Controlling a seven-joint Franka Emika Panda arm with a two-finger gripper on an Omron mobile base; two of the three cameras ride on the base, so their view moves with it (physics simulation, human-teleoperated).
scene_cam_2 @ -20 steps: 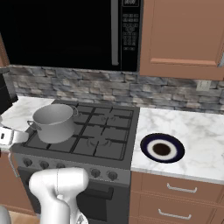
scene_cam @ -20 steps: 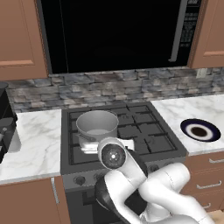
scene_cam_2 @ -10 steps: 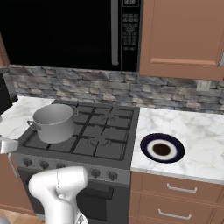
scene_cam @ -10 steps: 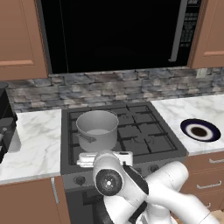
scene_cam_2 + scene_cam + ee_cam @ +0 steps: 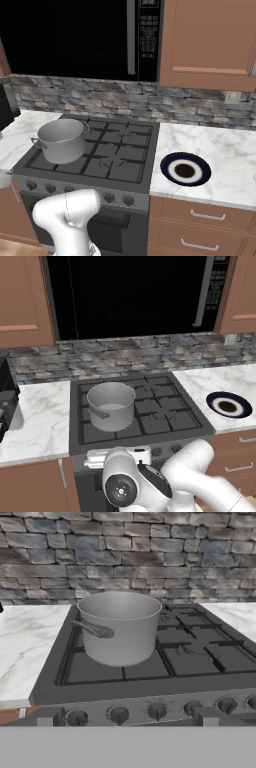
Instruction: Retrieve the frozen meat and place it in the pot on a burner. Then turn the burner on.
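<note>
The claw [image 5: 125, 719] sits low in front of the stove [image 5: 150, 433], level with its front panel and facing the back wall; in the hand view its two dark tips poke up just above the grey band, one at the left [image 5: 47, 718] and one at the right [image 5: 206, 716], set wide apart with nothing between them, so it is spread open and holds nothing. In the left base view the white hand [image 5: 117, 457] lies across the stove's front edge. Ahead of the claw and slightly to its left stands the pot [image 5: 119, 628], a wide silver-grey cylinder resting upright on the front left burner grate, one of its two small loop handles pointing toward the claw and to the left; what it contains cannot be seen from the hand view, and in the left base view its inside [image 5: 111, 401] looks pale and bare. Directly before the claw runs the row of dark knobs [image 5: 157, 710] along the stove front, close to the tips. Ahead and to the right are the other burner grates [image 5: 200, 652]. The marble bench [image 5: 27, 644] stretches away on the claw's left, and another stretch of bench [image 5: 220, 155] lies well to its right, carrying a dark-rimmed plate [image 5: 185, 170] with a brown centre. Beyond the pot rises the grey stone backsplash [image 5: 130, 557], with a black microwave [image 5: 135, 296] above it.
</note>
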